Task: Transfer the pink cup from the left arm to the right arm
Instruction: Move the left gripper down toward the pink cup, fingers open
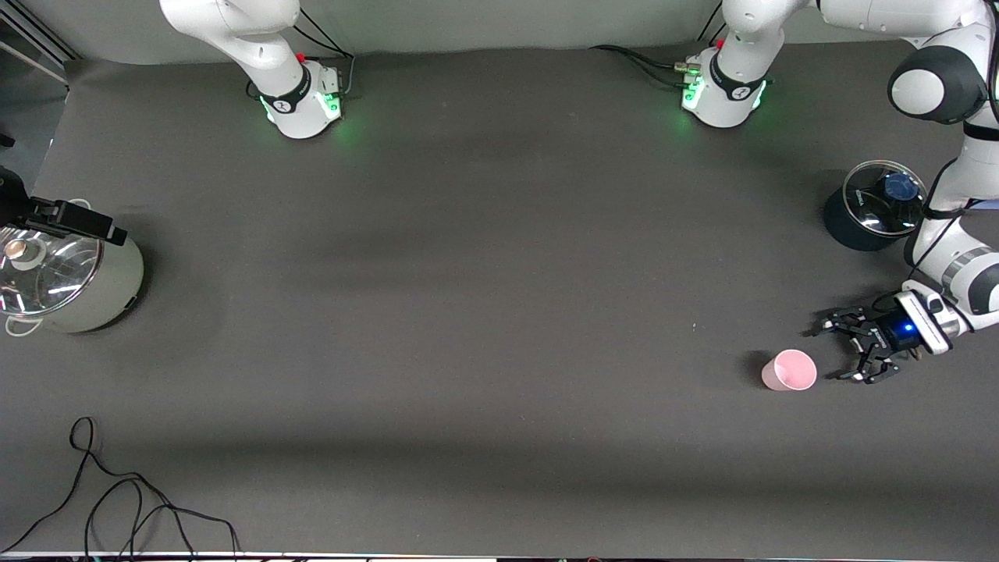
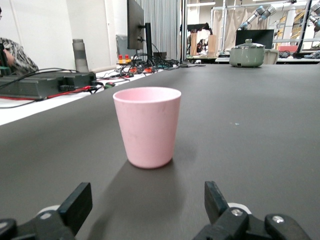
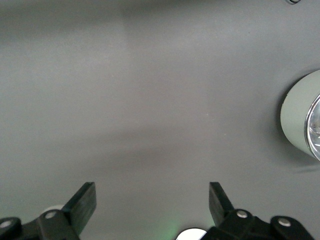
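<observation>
The pink cup [image 1: 789, 370] is stood upright on the bench [image 1: 484, 312], just beside the left tool [image 1: 844, 353], whose fingers are spread wide and empty. The right tool [image 3: 152, 200] is spread too, beside the grey-green pot [image 1: 70, 281].

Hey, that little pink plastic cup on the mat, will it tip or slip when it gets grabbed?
The small pale pink tapered plastic cup stands upright on its narrower base, so a high nudge may tip it. Its smooth sides look slippery, and it probably weighs little.
</observation>
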Controlling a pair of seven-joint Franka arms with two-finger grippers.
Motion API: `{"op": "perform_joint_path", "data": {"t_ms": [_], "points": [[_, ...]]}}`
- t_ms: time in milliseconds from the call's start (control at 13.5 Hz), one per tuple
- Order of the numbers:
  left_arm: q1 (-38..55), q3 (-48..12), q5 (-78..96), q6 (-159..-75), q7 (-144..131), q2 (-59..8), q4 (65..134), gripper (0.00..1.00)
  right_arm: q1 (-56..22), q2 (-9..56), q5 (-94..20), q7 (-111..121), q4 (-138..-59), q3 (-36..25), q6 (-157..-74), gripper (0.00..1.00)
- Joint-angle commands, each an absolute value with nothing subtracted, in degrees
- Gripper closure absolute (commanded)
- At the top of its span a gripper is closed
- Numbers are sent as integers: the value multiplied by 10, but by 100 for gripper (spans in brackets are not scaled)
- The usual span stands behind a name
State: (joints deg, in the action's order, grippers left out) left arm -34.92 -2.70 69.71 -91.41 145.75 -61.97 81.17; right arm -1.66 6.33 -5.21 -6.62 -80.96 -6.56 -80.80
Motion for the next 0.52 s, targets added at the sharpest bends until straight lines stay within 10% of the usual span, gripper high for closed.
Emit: {"op": "perform_joint_path", "data": {"t_ms": [0,446], "points": [[-345,-41,716,-925,1471,-626,817,0,-16,63,-62,-62,-804,-68,-801,0],[-317,-57,732,-961,1471,-628,824,0,-17,63,-62,-62,-804,-68,-801,0]]}}
